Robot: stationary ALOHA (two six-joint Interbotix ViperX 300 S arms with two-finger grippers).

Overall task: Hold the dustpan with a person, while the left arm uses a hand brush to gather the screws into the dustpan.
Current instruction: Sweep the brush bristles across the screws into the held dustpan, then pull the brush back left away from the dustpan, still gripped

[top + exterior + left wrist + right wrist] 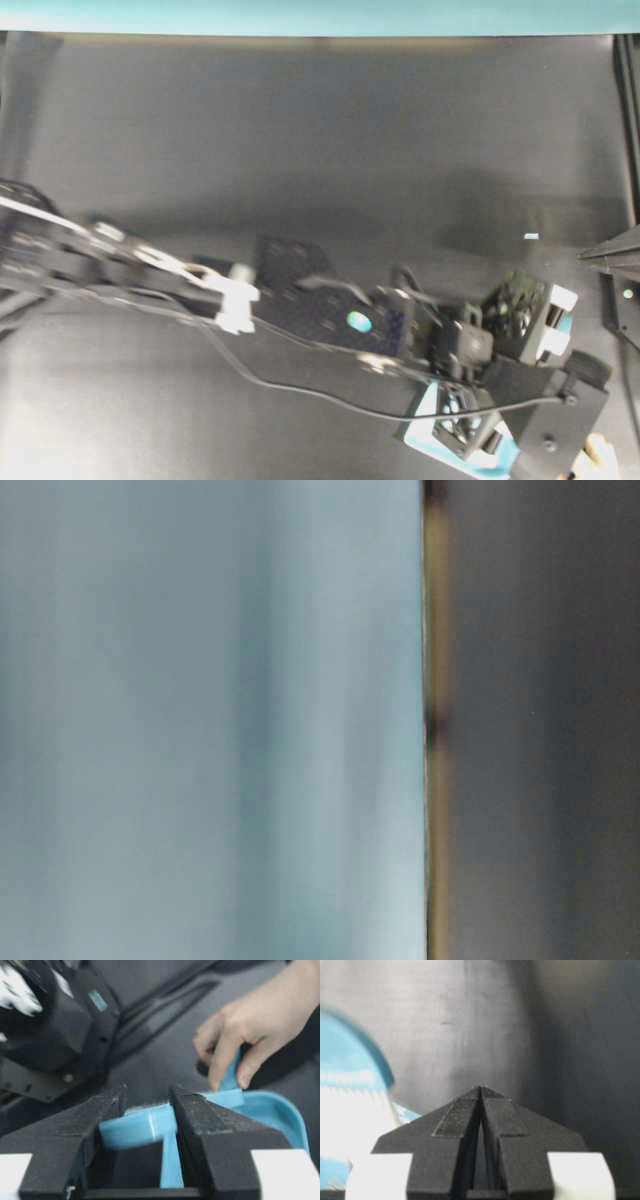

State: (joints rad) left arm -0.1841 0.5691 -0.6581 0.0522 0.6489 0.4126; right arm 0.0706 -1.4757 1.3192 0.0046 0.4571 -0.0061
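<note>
Left gripper (pixel 147 1102) jaws clamped on hand brush (pixel 137 1127) handle, just beside dustpan (pixel 272 1112): light, stiff, slippery plastic. Right gripper (pixel 481 1091) jaws closed, empty.

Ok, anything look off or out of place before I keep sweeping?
Only the table-level view: it is a blur of pale blue and dark, showing nothing useful. Otherwise fine: the left gripper is clamped on the brush, a hand pinches the dustpan handle, and the right gripper is shut and empty. No screws visible.
</note>
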